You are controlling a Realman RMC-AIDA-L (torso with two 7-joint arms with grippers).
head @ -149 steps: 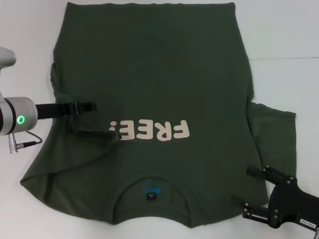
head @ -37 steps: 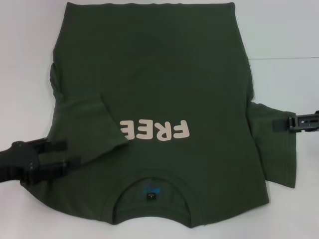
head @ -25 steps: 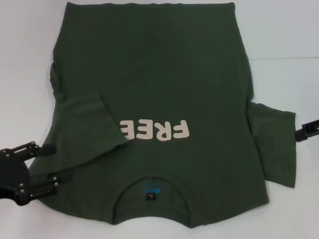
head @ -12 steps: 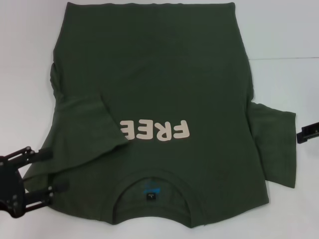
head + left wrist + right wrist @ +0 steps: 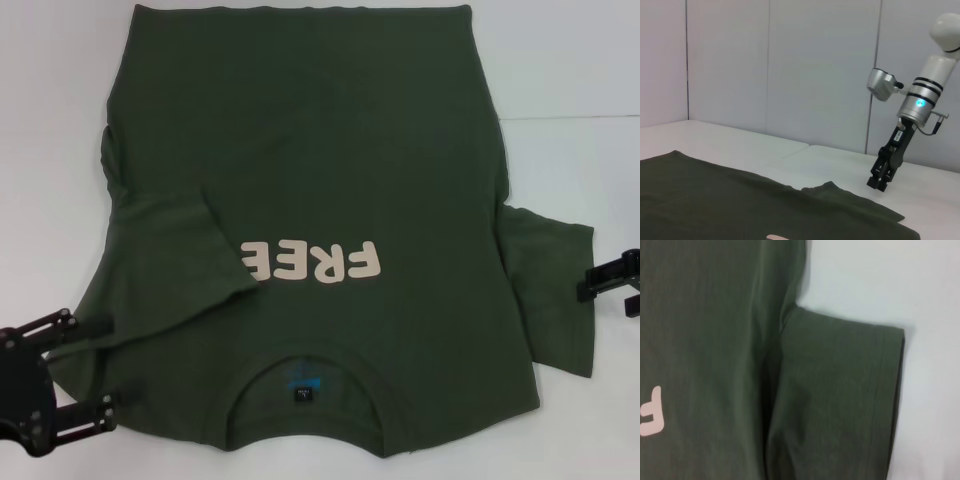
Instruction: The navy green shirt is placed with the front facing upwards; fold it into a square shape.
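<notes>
While the shirt [image 5: 320,200] lies flat on the table [image 5: 560,60] with one sleeve folded in, your right sleeve and body folds remain; both the left gripper [image 5: 75,375] and the right gripper [image 5: 612,285] stand open, empty.

Bare table [image 5: 560,60] around the shirt [image 5: 300,150]

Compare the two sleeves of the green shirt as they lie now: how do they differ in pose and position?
The left sleeve is folded inward onto the navy green shirt, and its edge reaches the cream lettering. The right sleeve lies spread flat outward on the white table.

The left gripper is open by the shirt's near left corner; the right gripper is beside the right sleeve's cuff.

Both sleeves are short and plain green.
</notes>
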